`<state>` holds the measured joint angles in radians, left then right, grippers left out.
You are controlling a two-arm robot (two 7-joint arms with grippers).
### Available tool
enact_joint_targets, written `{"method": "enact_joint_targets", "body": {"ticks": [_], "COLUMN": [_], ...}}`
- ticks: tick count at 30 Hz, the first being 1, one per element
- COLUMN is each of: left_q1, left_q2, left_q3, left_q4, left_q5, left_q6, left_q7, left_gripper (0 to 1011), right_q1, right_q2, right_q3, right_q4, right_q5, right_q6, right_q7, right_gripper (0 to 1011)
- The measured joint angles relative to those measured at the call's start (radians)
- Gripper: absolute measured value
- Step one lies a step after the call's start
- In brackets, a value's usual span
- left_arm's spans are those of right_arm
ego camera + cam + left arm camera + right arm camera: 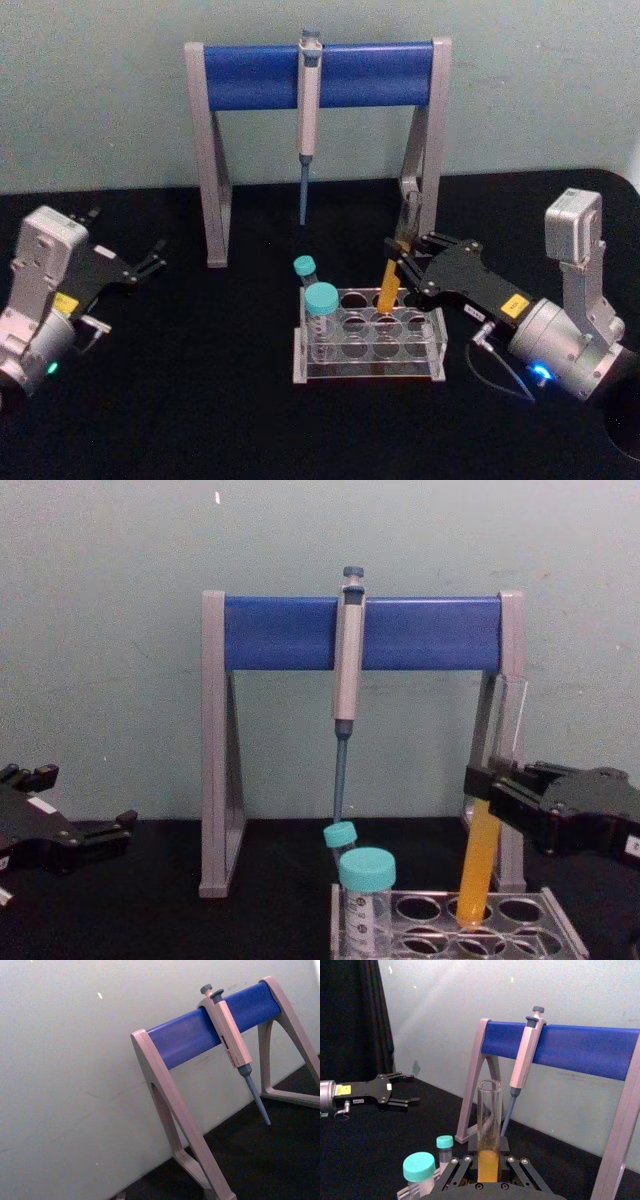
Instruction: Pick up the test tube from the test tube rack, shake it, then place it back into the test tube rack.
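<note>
At rack's [366, 374] far row, right gripper [399, 262] clamps the nearly upright test tube [389, 286]; left gripper [152, 262] open, parked left.

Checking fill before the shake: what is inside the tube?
Orange-yellow liquid fills the tube's lower part; above it the glass is empty, uncapped. The right tool clamps it, covering a short band near the liquid line.
</note>
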<state>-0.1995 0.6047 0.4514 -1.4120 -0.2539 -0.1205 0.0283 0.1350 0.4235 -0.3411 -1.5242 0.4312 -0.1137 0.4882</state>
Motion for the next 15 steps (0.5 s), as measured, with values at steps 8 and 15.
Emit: {"method": "enact_joint_targets", "body": {"ticks": [8, 15], "left_q1": [0.0, 0.0], "left_q2": [0.0, 0.0], "left_q3": [0.0, 0.0], "left_q4": [0.0, 0.0], "left_q5": [0.0, 0.0], "left_q6": [0.0, 0.0], "left_q7": [0.0, 0.0], "left_gripper": [1001, 1001], "right_q1": [0.006, 0.008], "right_q2": [0.0, -0.001], "right_q3": [-0.005, -0.009], "right_q4": [0.015, 0.025], "right_q5": [0.0, -0.004], "right_q6": [-0.008, -0.012], "right_q7": [0.007, 0.009], "right_gripper": [226, 226]}}
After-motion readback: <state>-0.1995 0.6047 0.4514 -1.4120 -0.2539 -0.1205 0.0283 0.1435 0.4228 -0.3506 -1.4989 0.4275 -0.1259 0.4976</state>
